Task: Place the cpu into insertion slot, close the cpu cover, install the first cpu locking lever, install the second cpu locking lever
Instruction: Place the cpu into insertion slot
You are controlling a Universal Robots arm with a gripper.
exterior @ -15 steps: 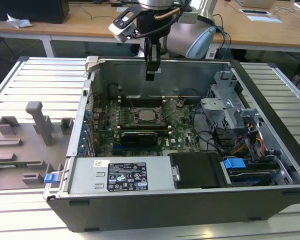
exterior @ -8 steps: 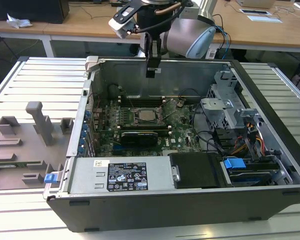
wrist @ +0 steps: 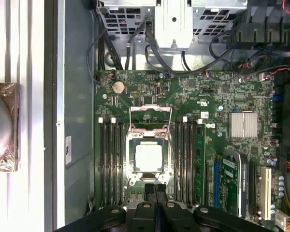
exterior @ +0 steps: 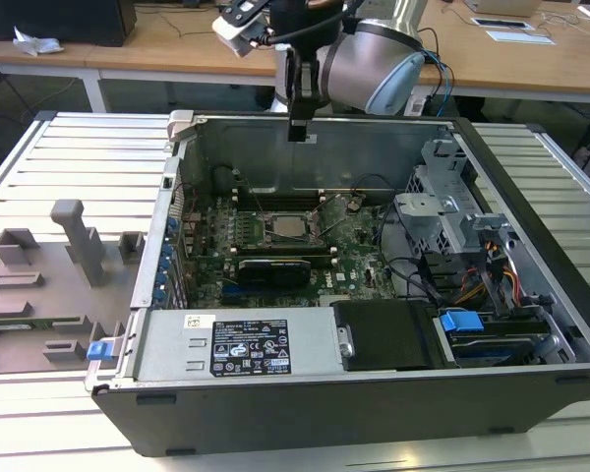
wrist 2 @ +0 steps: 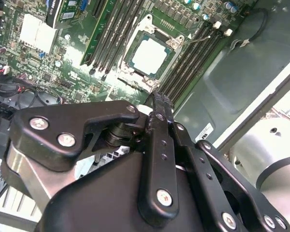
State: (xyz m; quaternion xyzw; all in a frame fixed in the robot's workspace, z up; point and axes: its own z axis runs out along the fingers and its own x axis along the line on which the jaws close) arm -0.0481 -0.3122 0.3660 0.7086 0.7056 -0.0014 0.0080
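The black pincer (wrist: 155, 188), fingers together, hung near the open thin square silver metal cpu cover (wrist: 150, 108), likely light yet stiff, best pushed at its free edge.

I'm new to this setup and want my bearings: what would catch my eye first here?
The open computer case with its green motherboard draws the eye first. Mid-board, the cpu sits in the insertion slot, with the cpu cover swung open beside it. The gripper hangs above the case, shut and empty.
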